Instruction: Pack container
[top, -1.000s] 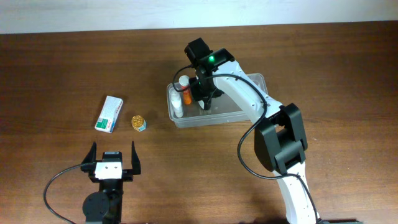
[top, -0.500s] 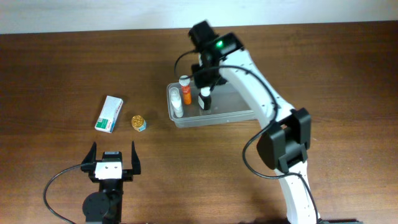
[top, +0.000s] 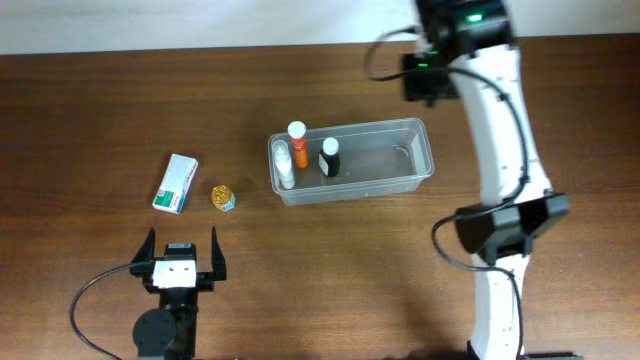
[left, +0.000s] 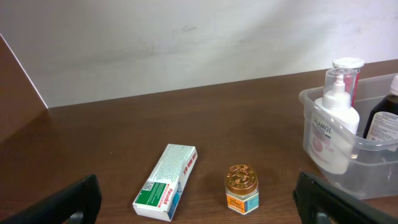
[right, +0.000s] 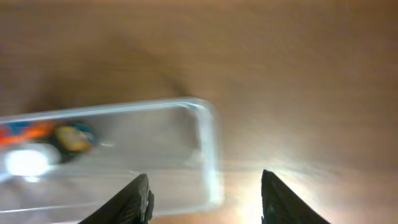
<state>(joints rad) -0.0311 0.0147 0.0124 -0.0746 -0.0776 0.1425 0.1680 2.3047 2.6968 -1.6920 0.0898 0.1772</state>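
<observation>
The clear container (top: 405, 178) sits mid-table and holds three bottles at its left end: a white pump bottle (top: 283, 160), an orange bottle (top: 298, 143) and a dark bottle with a white cap (top: 329, 158). A white-and-green box (top: 176, 183) and a small gold-lidded jar (top: 222, 197) lie on the table to its left. My right gripper (top: 425, 75) is open and empty, high above the container's far right end; its blurred wrist view shows the container's end (right: 208, 155). My left gripper (top: 181, 262) is open and empty near the front edge, facing the box (left: 166, 180) and jar (left: 241, 187).
The wooden table top (top: 100, 110) is bare around the objects. A pale wall (left: 186, 43) runs behind the table's far edge. The right arm (top: 505, 150) arches over the right side of the table.
My right gripper has let go of the dark bottle, which now stands in the container, and has risen and swung away to the right and back. The left arm has not moved.
</observation>
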